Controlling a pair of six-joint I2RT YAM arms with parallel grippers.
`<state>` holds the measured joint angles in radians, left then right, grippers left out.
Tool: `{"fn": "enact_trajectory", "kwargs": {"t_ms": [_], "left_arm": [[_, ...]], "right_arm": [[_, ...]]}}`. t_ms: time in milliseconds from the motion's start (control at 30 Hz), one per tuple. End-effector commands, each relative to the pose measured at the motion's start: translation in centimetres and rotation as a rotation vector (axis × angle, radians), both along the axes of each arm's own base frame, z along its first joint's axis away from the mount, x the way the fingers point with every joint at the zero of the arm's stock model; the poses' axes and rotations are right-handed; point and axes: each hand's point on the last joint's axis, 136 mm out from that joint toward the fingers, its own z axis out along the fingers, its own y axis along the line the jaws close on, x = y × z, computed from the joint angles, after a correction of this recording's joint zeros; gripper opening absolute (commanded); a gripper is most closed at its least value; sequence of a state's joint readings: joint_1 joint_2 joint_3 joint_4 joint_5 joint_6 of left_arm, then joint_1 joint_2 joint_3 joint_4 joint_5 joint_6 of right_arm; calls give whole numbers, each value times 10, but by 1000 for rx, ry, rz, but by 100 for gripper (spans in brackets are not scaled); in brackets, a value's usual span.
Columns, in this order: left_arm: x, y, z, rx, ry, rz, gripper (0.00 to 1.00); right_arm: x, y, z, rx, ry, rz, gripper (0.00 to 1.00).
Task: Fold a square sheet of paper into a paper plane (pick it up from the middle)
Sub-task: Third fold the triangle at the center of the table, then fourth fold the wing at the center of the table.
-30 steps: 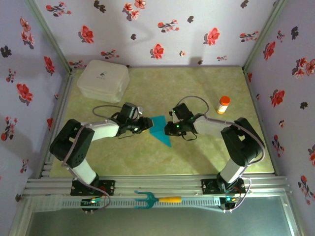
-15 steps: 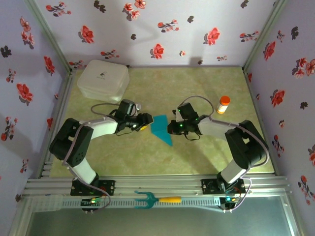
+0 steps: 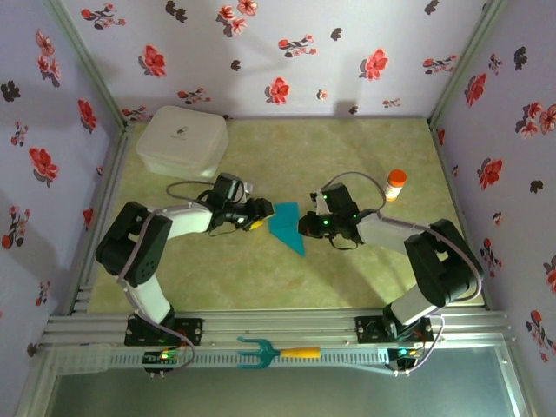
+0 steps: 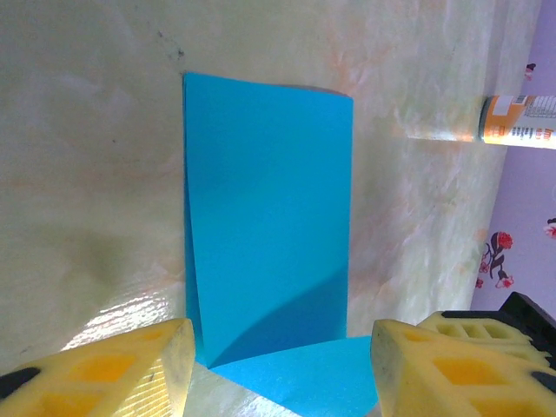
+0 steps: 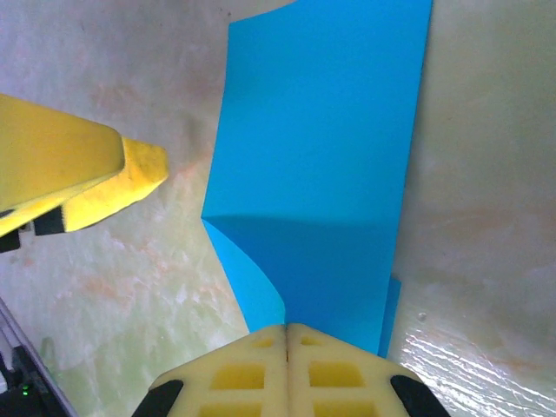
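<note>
thin teal-blue sheet of paper (image 3: 285,228), already folded over, lies flat mid-way on the green marbled table (image 3: 347,278), between the arms. left gripper (image 4: 278,347) has let go but is still by the sheet, jaws part open, empty. right gripper (image 5: 287,334) has pinched shut on the sheet's edge. likely a handover, so the right arm should steer the next crease.
</note>
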<state>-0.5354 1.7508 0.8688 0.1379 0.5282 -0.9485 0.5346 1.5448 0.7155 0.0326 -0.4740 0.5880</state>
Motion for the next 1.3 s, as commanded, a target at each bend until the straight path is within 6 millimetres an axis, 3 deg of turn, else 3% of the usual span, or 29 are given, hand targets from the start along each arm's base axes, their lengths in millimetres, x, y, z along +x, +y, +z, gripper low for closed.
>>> {"fn": "enact_trajectory", "kwargs": {"t_ms": [0, 1267], "left_arm": [[5, -3, 1, -19, 19, 1, 56], [12, -20, -13, -51, 88, -28, 49]], "right_arm": [[0, 2, 9, 51, -14, -5, 3], [-3, -2, 26, 155, -50, -14, 1]]}}
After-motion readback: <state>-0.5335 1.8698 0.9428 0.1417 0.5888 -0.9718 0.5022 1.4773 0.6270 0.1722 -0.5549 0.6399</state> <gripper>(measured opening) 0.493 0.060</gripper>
